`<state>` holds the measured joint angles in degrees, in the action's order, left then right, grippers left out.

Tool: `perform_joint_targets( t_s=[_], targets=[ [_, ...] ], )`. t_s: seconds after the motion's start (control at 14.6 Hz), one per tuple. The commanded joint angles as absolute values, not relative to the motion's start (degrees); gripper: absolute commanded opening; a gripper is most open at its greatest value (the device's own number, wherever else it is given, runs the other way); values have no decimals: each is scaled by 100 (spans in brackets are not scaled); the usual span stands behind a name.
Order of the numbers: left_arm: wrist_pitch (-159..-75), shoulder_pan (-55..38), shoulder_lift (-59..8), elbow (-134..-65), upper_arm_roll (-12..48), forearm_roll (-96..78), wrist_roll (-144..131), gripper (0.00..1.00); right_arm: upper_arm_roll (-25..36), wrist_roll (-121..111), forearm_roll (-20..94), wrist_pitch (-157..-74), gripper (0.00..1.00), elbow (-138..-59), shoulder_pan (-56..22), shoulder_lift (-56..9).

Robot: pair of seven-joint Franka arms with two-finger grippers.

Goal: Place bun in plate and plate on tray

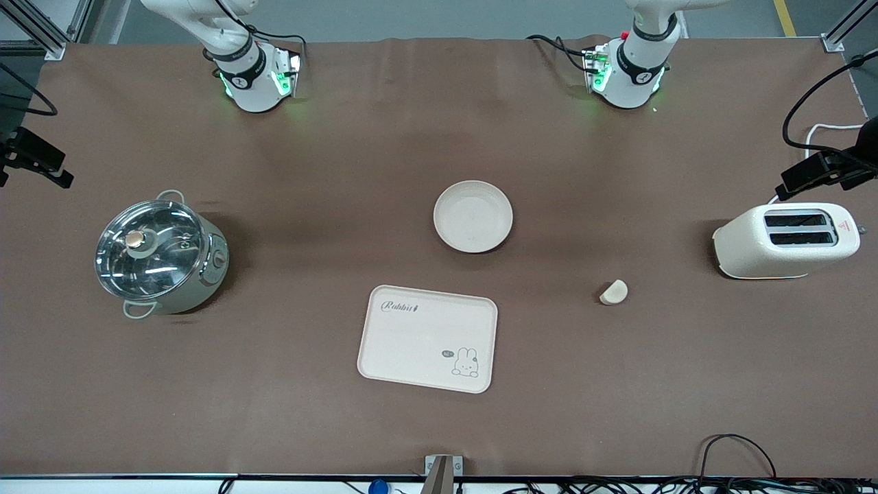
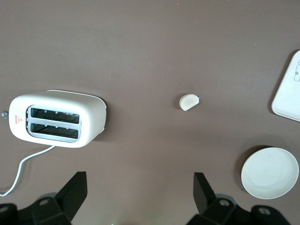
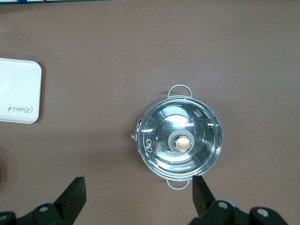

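Observation:
The round cream plate [image 1: 473,216] sits empty at the table's middle; it also shows in the left wrist view [image 2: 270,172]. The cream tray [image 1: 428,338] with "Rabbit" script lies flat, nearer to the front camera than the plate, and shows in both wrist views [image 2: 288,89] [image 3: 18,91]. The small pale bun [image 1: 614,292] lies on the cloth toward the left arm's end, between tray and toaster [image 2: 189,101]. My left gripper [image 2: 139,187] is open and empty, high over bare cloth. My right gripper [image 3: 138,187] is open and empty, high over bare cloth beside the pot.
A steel pot with a glass lid [image 1: 158,254] stands toward the right arm's end [image 3: 180,140]. A white toaster [image 1: 785,240] with a cord stands at the left arm's end [image 2: 56,118]. My black grippers and their cables hang over the table's ends.

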<state>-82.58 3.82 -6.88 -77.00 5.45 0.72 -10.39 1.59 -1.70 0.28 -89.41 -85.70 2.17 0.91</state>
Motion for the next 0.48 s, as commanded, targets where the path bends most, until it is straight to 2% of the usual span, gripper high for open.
perform_joint_targets(
  t_s=[0.0, 0.41],
  targets=[
    [-8235, 369, -694, -7603, 527, 44, -1090, 100, 106, -167, -62, -8939, 100, -8657, 246, 176],
    [-8218, 360, -712, -7646, 597, 44, -1090, 100, 105, -167, -62, -8956, 100, -8657, 255, 176]
  ],
)
